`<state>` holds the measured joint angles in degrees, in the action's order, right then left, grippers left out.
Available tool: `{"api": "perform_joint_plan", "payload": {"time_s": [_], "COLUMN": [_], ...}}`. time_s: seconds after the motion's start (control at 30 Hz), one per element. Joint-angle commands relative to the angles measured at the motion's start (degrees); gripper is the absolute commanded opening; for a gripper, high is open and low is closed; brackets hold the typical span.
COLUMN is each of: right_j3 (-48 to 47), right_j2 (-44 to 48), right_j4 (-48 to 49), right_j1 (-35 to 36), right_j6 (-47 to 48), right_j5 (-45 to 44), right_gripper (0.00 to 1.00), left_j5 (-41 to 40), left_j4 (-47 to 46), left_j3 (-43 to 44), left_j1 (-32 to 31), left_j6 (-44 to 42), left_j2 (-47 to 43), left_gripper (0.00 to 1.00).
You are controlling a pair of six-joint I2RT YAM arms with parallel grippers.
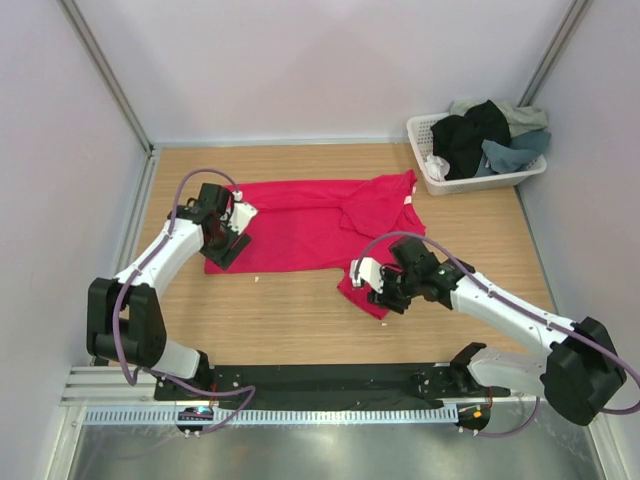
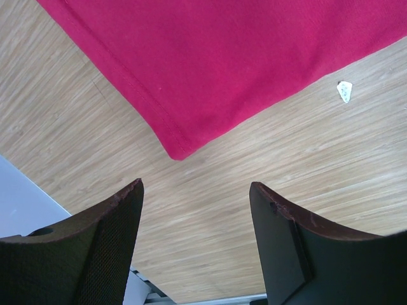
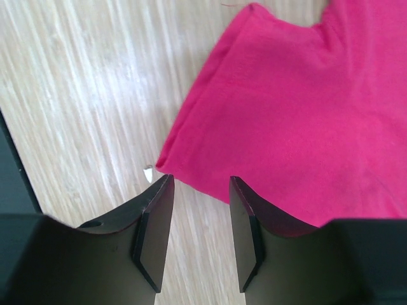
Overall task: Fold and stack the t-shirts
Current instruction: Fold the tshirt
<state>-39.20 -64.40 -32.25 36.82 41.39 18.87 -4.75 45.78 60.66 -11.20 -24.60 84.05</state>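
**Early stage of the task.** The crimson-pink t-shirt point(image 1: 300, 225) lies spread on the table point(image 1: 300, 320), its right side rumpled and its far side already folded inward. The left claw point(image 2: 197, 190), jaws apart and empty, hovers at the shirt's near-left corner. The right claw point(image 3: 200, 181), jaws apart and gripping nothing, sits at the near-right corner. The other t-shirts point(image 1: 480, 135) lie heaped in the white basket point(image 1: 425, 128), far right. No stack exists yet.
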Motion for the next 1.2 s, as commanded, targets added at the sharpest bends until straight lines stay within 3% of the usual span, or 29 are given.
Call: {"api": "perform_joint_plan", "payload": {"time_s": [0.0, 0.4, 0.9, 1.0, 1.17], "right_j3": [-1.32, -2.90, -2.28, -1.85, -0.18], "right_j2": [-1.34, -6.79, -13.46, -14.08, -13.65], "right_j4": [0.17, -6.33, -0.18, 0.34, 1.14], "right_j1": [1.59, 3.35, 4.40, 4.40, 4.49], "right_j6": [-0.43, 2.38, 2.12, 2.38, 2.82], "right_j5": [1.69, 2.31, 1.69, 0.99, 0.02], "right_gripper": [0.45, 0.45, 0.44, 0.41, 0.26], "left_j5": [-0.26, 0.10, 0.80, 0.71, 0.80], "left_j4": [-0.52, -1.22, -1.22, -0.87, 0.01], "left_j3": [-0.89, -1.25, -2.30, -2.39, -2.92], "left_j1": [0.30, 0.48, 0.83, 1.18, 2.15], "left_j6": [0.69, 2.01, 3.16, 3.33, 3.51], "left_j2": [-2.14, -2.32, -0.29, -0.64, -1.17], "left_gripper": [0.69, 0.69, 0.69, 0.69, 0.69]}}
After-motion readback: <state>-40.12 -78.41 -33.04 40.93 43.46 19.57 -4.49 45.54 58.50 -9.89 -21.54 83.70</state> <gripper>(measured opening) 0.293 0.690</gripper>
